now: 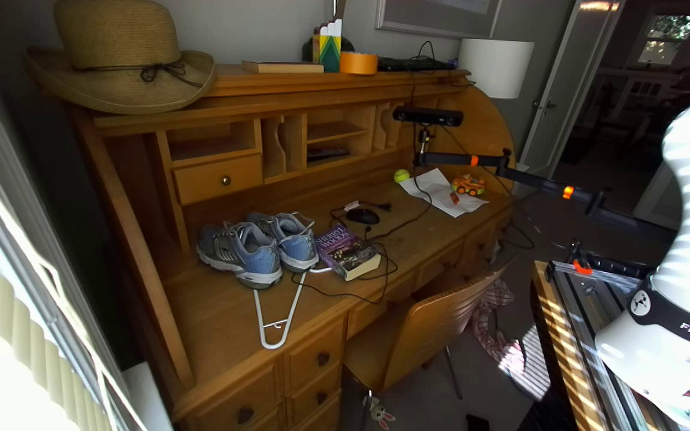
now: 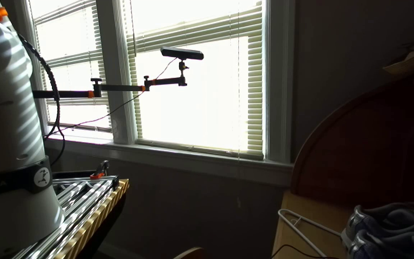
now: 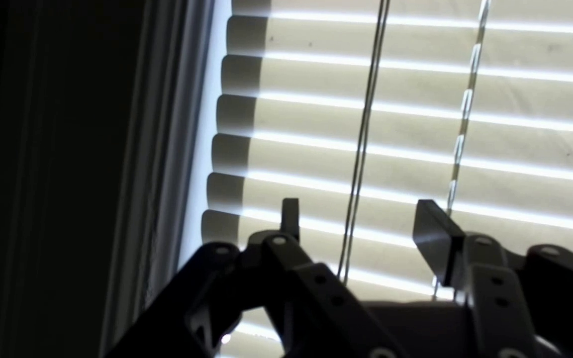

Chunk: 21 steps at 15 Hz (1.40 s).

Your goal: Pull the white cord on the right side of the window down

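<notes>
The white cord (image 3: 362, 139) shows in the wrist view as two thin parallel strands, dark against the lit blind. My gripper (image 3: 358, 219) is open and empty. The strands run through the gap between its fingers as seen from the wrist, nearer the left finger; I cannot tell whether they lie between the pads or behind them. In an exterior view the cord (image 2: 239, 180) hangs faintly below the sill at the right of the window (image 2: 279, 90). The blind (image 2: 255, 90) is down. The gripper is out of view in both exterior views.
A ladder string (image 3: 465, 104) of the blind runs behind the right finger. The dark window frame (image 3: 152, 149) stands left. A camera arm (image 2: 164, 82) reaches across before the window. The desk (image 1: 219, 335) holds sneakers (image 1: 243, 251), a hanger (image 1: 273, 344) and a book (image 1: 348, 254).
</notes>
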Each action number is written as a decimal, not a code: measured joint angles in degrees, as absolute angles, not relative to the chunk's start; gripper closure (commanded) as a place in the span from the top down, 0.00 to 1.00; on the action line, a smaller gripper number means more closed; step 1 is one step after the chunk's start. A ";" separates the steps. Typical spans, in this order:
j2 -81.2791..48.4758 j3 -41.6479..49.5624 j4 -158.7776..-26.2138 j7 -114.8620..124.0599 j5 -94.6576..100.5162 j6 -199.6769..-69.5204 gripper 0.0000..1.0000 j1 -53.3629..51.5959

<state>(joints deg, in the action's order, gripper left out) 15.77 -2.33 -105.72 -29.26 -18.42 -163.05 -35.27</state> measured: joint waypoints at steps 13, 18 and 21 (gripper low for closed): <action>15.06 1.86 -104.16 -36.16 -23.97 -160.85 0.00 -39.96; 15.36 2.73 -104.64 -36.15 -23.79 -157.99 0.00 -39.21; 15.95 3.43 -105.81 -36.14 -23.78 -158.00 0.00 -38.26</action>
<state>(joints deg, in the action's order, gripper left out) 15.95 3.43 -105.81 -36.14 -23.78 -158.00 -38.26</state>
